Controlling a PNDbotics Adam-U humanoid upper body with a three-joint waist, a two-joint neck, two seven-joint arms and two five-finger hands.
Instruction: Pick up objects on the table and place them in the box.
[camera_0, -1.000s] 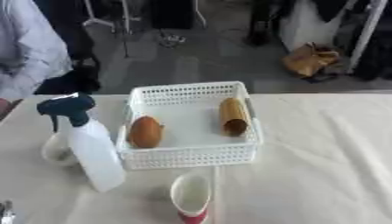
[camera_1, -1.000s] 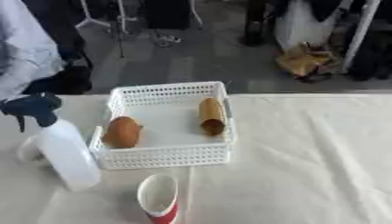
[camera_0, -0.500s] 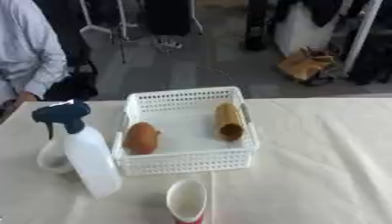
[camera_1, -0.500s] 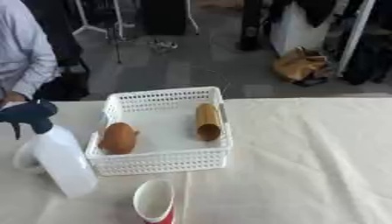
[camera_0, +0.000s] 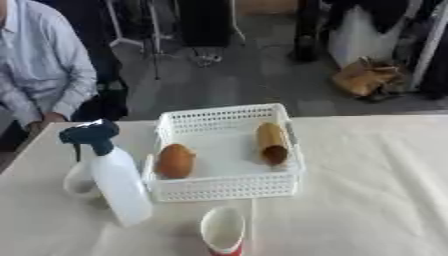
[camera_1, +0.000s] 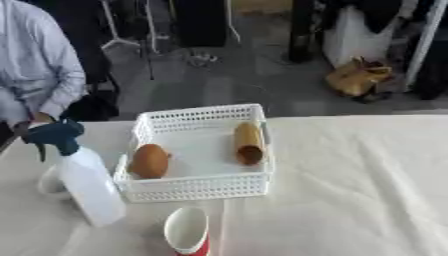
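Since a second ago only the view has tilted; nothing on the worktop (camera_0: 367, 190) has been moved. Neither hand is seen, so their state cannot be told. In the white basket (camera_0: 229, 187), mid-frame, a brown oval object (camera_0: 175, 161) and a tan roll (camera_0: 271, 142) are held. A spray bottle (camera_0: 114, 180) at lower left and a red-and-white cup (camera_0: 223, 231) at bottom centre are judged still to be packed.

The red-and-white cup (camera_0: 223, 231) is cut off by the near edge. A pale round object (camera_0: 79, 181) is largely hidden behind the spray bottle (camera_0: 114, 177); what it is cannot be told. The brown cylinder (camera_0: 272, 142) in the basket (camera_0: 229, 189) is too blurred to be identified.
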